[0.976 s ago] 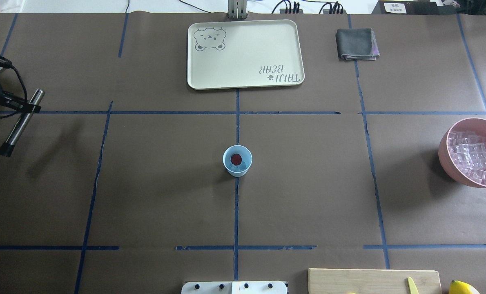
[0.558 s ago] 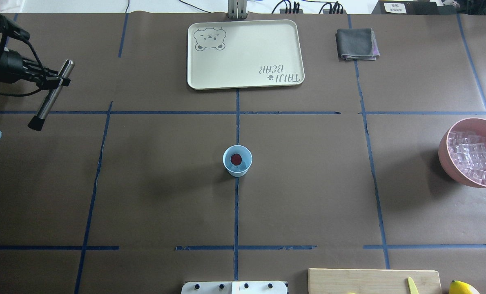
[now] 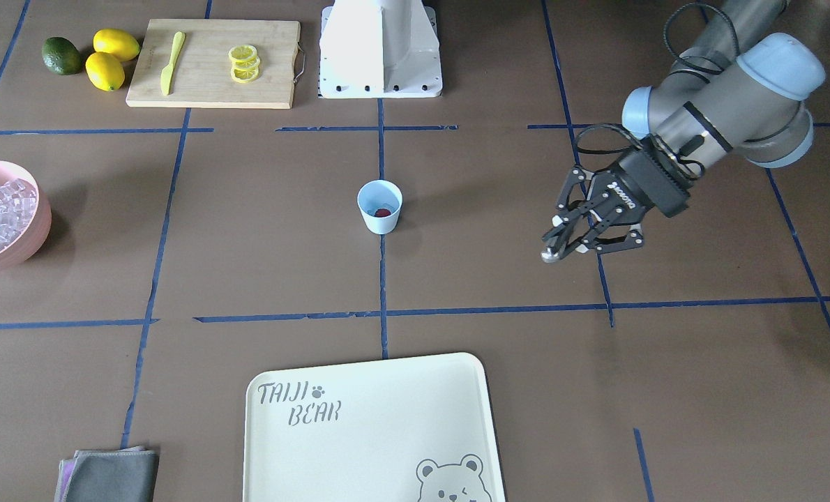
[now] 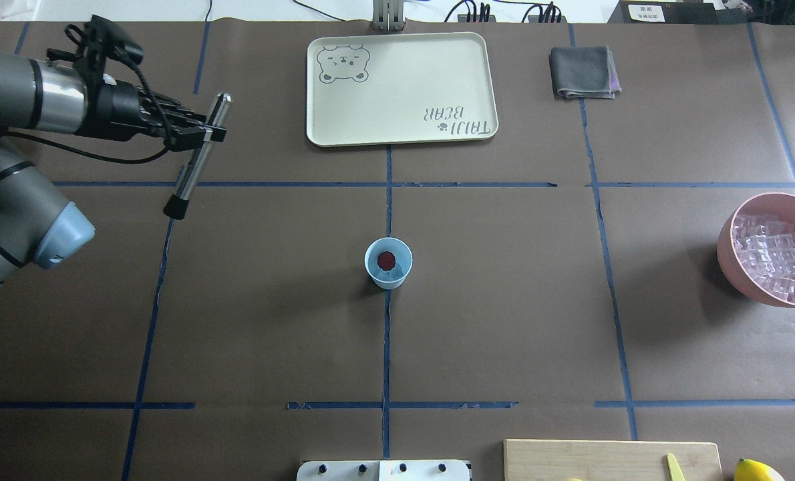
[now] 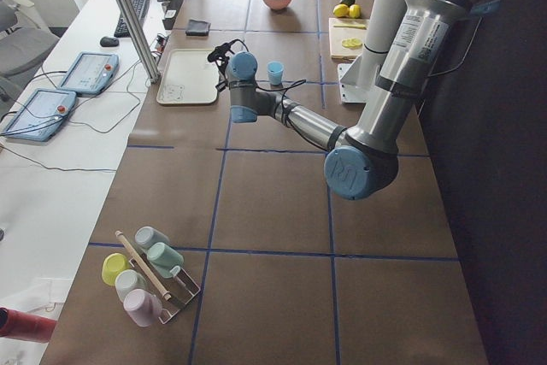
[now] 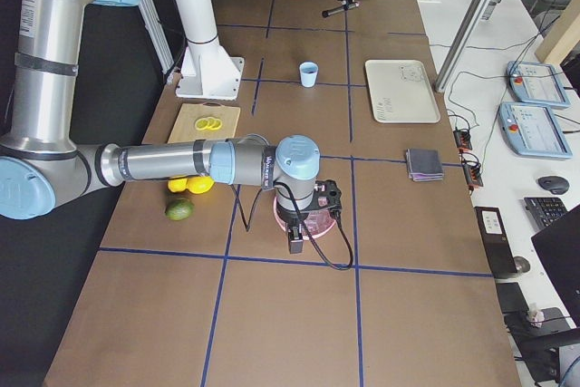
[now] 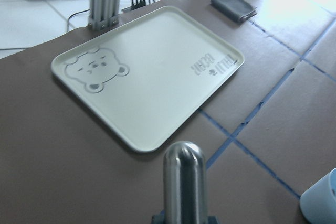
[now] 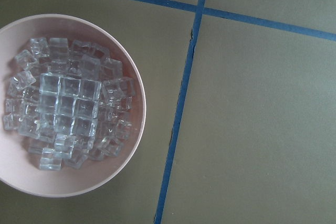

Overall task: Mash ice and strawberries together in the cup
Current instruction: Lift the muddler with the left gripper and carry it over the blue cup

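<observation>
Facing the robot: carry the metal rod (image 3: pixel 547 254) across to the cup (image 3: pixel 379 206) at mid-worktop, stand it upright, then press straight down on the strawberry (image 3: pixel 383 212); probably easy to tip with a sideways shove.

From overhead: clamped shut on the rod's upper half by the left pincer (image 4: pixel 202 133), well apart from the cup, with ice (image 4: pixel 399 270) beside the berry inside.

From the right end: hanging over the pink bowl (image 6: pixel 324 226), the right pincer (image 6: pixel 297 237); cannot tell how far open.
</observation>
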